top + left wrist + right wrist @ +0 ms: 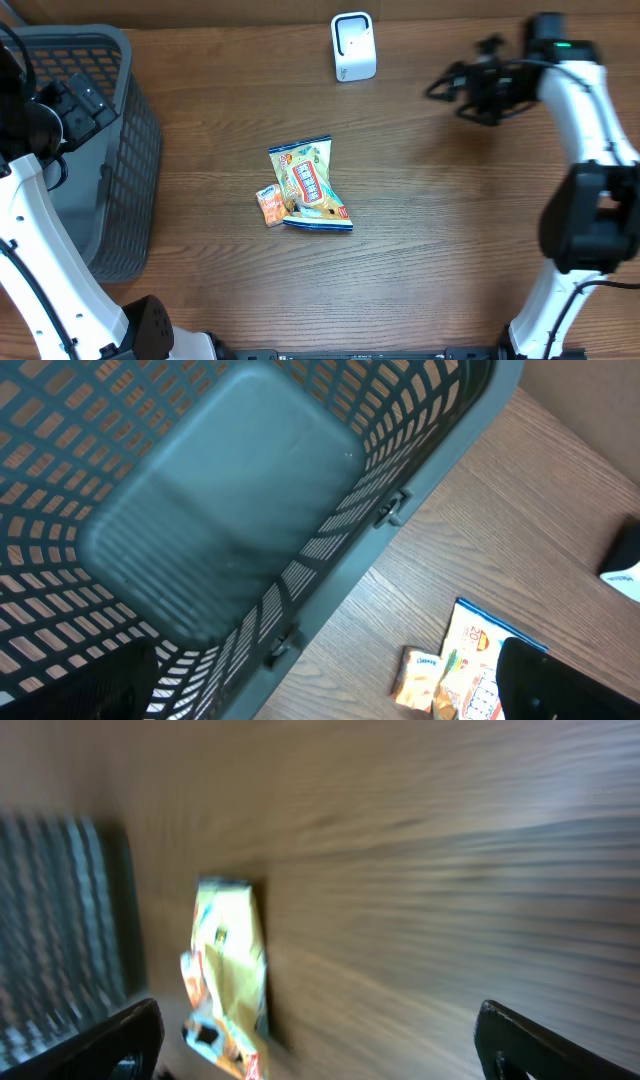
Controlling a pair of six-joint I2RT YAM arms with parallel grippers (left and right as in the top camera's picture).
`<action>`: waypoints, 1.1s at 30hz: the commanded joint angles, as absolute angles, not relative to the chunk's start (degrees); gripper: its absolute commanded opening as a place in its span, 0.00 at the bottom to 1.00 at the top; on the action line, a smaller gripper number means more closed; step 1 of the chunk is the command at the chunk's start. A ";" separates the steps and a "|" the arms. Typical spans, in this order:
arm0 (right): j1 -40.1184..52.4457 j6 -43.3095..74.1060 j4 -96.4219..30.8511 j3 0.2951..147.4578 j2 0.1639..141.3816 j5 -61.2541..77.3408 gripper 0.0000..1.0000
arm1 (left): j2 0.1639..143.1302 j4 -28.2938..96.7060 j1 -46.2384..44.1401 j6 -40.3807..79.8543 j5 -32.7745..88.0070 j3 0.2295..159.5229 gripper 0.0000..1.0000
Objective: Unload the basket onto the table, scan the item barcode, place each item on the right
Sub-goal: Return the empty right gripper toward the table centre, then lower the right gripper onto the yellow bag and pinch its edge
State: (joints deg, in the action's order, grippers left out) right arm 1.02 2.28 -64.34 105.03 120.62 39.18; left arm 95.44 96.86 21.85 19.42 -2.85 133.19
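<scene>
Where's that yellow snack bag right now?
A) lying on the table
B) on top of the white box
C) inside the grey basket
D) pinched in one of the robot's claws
A: the snack bag lies on the wooden table, outside the grey basket and well clear of the white scanner.

Count's pretty short here: two grippers, the left gripper and the right gripper, and just one of everything else. There's one grey basket right under the left one. One snack bag and one small orange packet sit just beside each other between the two, plus one white scanner nearer the right one.
</scene>
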 commanded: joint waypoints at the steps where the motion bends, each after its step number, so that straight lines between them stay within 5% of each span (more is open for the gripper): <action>1: 10.52 1.34 -64.99 106.13 119.61 31.70 0.94 | 95.57 96.79 21.78 18.61 -3.40 132.99 1.00; 4: 20.36 7.60 -64.84 106.13 119.61 22.22 0.32 | 95.57 96.79 21.78 18.61 -3.40 132.99 1.00; 5: 23.11 10.94 -64.77 106.10 119.61 19.29 0.17 | 95.57 96.79 21.78 18.61 -3.40 132.99 1.00; 6: 24.99 12.99 -64.75 106.08 119.61 17.47 0.12 | 95.57 96.79 21.78 18.61 -3.40 132.99 1.00; 11: 34.98 20.86 -62.52 104.49 119.66 11.38 0.04 | 95.57 96.79 21.78 18.61 -3.40 132.99 1.00; 20: 42.59 30.33 -51.99 88.53 119.66 7.64 0.04 | 95.57 96.79 21.78 18.61 -3.40 132.99 1.00; 26: 41.30 30.48 -62.22 92.23 118.08 -1.06 0.04 | 95.57 96.79 21.78 18.61 -3.40 132.99 1.00; 31: 40.75 26.06 -69.49 101.62 115.31 1.69 0.13 | 95.57 96.79 21.78 18.61 -3.40 132.99 1.00; 33: 40.75 25.04 -71.68 101.80 115.35 6.81 0.09 | 95.57 96.79 21.78 18.61 -3.40 132.99 1.00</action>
State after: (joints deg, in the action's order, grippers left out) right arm 40.58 27.33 -70.11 100.29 117.91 2.22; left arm 95.44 96.86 21.85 19.44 -2.85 133.16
